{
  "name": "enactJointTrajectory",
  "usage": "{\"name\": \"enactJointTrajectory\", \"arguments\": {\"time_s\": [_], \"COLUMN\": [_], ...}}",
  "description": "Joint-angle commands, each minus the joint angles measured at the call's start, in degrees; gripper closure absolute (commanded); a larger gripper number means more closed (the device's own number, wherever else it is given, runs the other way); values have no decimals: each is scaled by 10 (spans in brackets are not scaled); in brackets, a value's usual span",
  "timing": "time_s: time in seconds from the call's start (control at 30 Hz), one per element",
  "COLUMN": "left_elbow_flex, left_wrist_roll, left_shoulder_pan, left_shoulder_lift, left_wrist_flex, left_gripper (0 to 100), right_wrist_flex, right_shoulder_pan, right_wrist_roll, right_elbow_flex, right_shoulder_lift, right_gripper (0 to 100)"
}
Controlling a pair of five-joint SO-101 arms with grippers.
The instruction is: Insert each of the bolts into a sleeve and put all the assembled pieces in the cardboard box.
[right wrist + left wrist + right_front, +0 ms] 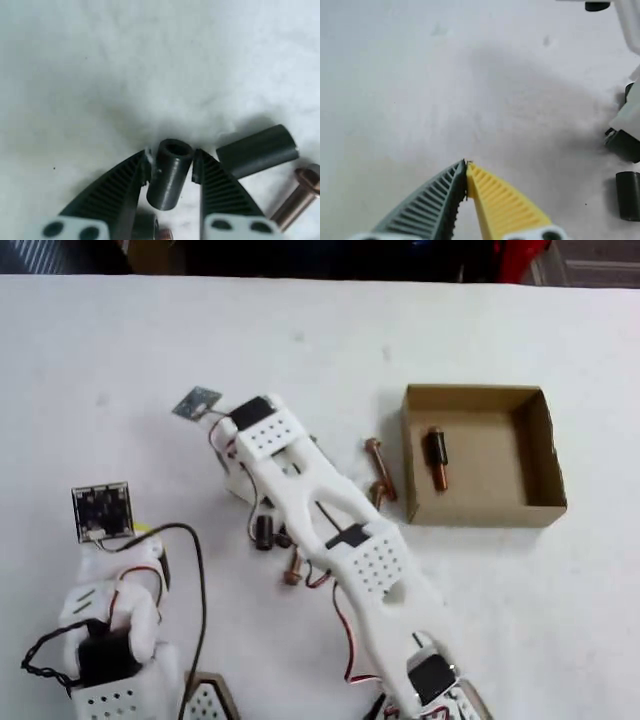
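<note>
Left arm (110, 660): folded back at the near-left edge of the white table (100, 360), wrist angled down towards the tabletop. Left gripper (465, 169): grey and yellow ribbed jaws pressed together at the tips, nothing between them, hanging over bare table.

Right arm (340, 530): stretched out diagonally from the near-right edge towards the table's middle, forearm nearly level, wrist bent down at the far end. Right gripper (171, 157): jaws closed on either side of a black cylindrical sleeve (169, 175). Both ribbed fingers touch its wall. The sleeve stands slightly tilted, its open bore facing the wrist camera.

Just beside the held sleeve, a second black sleeve (257, 151) lies on its side on the table. A copper-coloured flanged bolt (295, 197) lies next to that one, head up against it or very close; contact cannot be confirmed.

High view, mid-table: one loose copper bolt (292, 570) sits beside the right arm's forearm. Two further copper bolts (375, 455) lie on the arm's other side, between it and the box.

Farther right: open brown cardboard box (485, 512), square, upright. Inside it, one assembled piece (437, 458), a copper bolt wearing a black sleeve, lies flat near the wall closest to the loose bolts.
</note>
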Motion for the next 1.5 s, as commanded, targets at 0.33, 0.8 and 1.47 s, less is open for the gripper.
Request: {"name": "enactJointTrajectory", "arguments": {"time_s": [0.33,0.8,1.47], "left_elbow_flex": [-4,-4,30], "left_wrist_roll": [-5,-5,-5], "left_shoulder_pan": [-6,-6,-2], "left_shoulder_lift": [0,0,0], "left_wrist_flex": [-17,-17,-64], "left_gripper": [967,968,966], "right_wrist_flex": [22,72,112], "right_shoulder_pan": [22,21,24], "right_wrist_roll": [-8,-10,-11], "right_elbow_flex": [-29,-29,200], "right_shoulder_lift": [25,-110,-664], "right_gripper": [985,982,982]}}
